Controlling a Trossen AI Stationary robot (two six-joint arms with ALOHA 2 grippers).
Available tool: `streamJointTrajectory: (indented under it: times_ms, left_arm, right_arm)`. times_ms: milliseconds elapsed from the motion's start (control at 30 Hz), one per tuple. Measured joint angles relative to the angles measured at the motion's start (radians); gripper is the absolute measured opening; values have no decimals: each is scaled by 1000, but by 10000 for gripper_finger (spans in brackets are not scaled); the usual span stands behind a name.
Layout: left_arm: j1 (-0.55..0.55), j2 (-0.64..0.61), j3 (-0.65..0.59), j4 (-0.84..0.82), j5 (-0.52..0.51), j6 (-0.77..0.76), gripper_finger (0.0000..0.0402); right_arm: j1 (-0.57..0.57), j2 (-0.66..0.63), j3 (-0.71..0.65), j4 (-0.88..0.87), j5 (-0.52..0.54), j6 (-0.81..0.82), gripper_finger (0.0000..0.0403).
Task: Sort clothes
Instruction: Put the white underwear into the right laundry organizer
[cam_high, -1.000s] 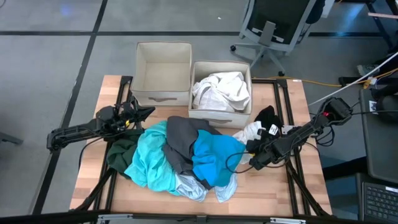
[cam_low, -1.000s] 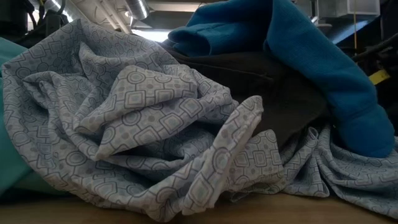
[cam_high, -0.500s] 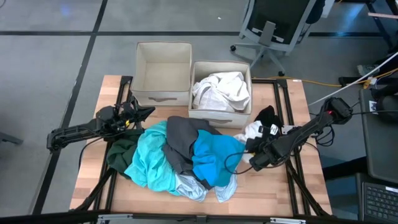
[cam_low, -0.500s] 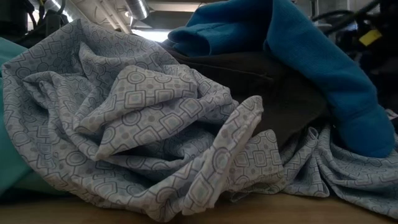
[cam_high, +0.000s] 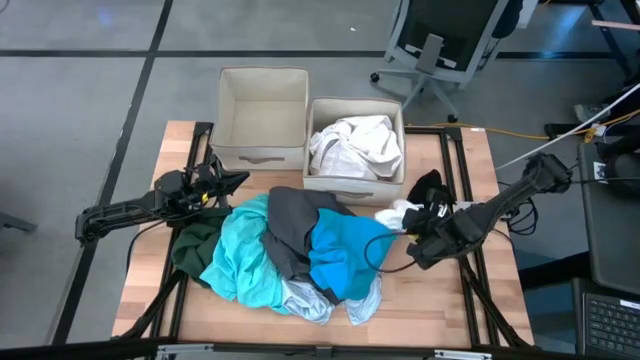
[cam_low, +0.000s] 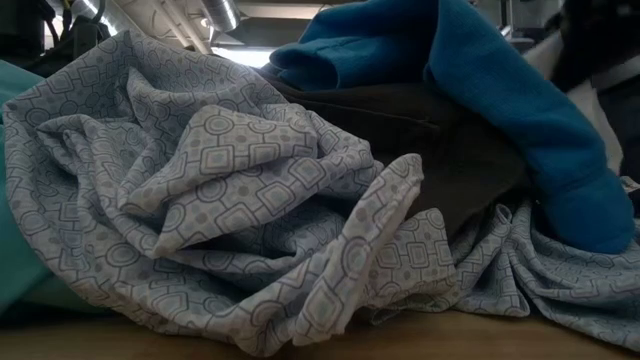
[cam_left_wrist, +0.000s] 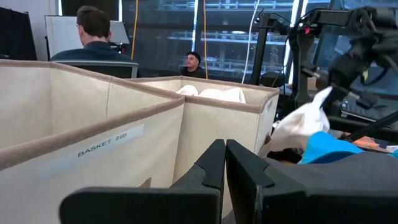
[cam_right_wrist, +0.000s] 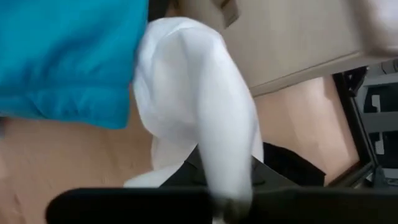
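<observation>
1. Grey floor is seen around a wooden bench (cam_high: 440, 300); an office chair (cam_high: 440, 40) stands beyond it, and two people are seen far off in the left wrist view.
2. Two beige fabric boxes are set side by side at the bench's far edge; the left box (cam_high: 262, 100) holds nothing that can be seen, while the right box (cam_high: 355, 180) holds a crumpled white garment (cam_high: 355, 143).
3. A heap of clothes is spread over the middle of the bench: a turquoise piece (cam_high: 240, 262), a dark grey piece (cam_high: 290, 225) on top, a bright blue piece (cam_high: 345, 255) to its right, a dark green piece (cam_high: 195, 245) at the left edge, and a pale patterned blue-grey piece (cam_low: 220, 190) at the near side.
4. The right gripper (cam_high: 415, 232) is placed just right of the heap; its fingers are pinched on a white cloth (cam_high: 398, 212), which is drawn up beside the bright blue piece; a black garment (cam_high: 430, 188) lies just behind.
5. The left gripper (cam_high: 235, 180) is held near the left box's front, above the heap's left side; its fingers (cam_left_wrist: 245, 171) are pressed together with nothing between them.
</observation>
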Motion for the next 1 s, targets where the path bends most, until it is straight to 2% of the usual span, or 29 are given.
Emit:
streamJointTrajectory:
  times_ms: [367,533,667,733,867,1000]
  left_arm:
    - [0,0,0,0,0,9,6]
    - [0,0,0,1,0,9,6]
    - [0,0,0,2,0,9,6]
    - [0,0,0,2,0,9,6]
    - [0,0,0,2,0,9,6]
    - [0,0,0,2,0,8,6]
  right_arm:
    - [0,-29,228,-38,81,-58,13]
    - [0,-29,318,-30,208,-107,19]
    - [-10,-29,354,-19,357,-169,21]
    - [-40,-29,361,3,391,-207,21]
    - [-146,-29,365,76,391,-297,22]
    - [-273,-26,365,213,335,-467,22]
